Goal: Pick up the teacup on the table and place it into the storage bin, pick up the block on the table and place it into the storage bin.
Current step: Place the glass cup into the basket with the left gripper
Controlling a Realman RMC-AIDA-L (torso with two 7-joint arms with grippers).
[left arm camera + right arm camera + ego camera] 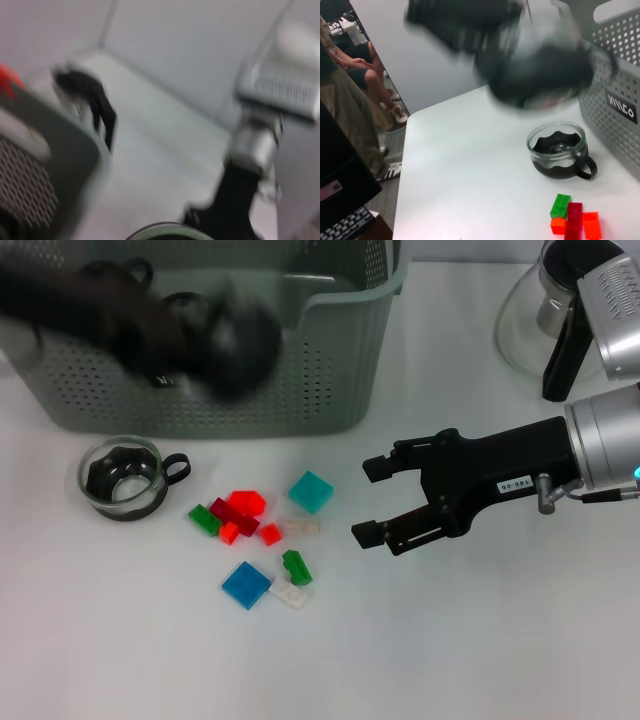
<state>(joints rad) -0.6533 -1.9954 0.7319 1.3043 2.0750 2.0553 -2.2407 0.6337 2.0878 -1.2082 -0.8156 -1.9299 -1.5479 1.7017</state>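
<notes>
The teacup (122, 477), clear glass with a dark base and handle, stands on the white table just in front of the storage bin (300, 390); it also shows in the right wrist view, teacup (559, 150) beside the bin's labelled wall (615, 95). Several small blocks (246, 506) in red, green, blue, teal and clear lie right of the cup. My right gripper (362, 500) hovers open just right of the blocks, holding nothing. My left gripper (240, 345) reaches in from the left across the bin's front wall, above and behind the cup.
A glass teapot (545, 310) with a black handle stands at the back right, behind my right arm. People sit beyond the table's left edge in the right wrist view.
</notes>
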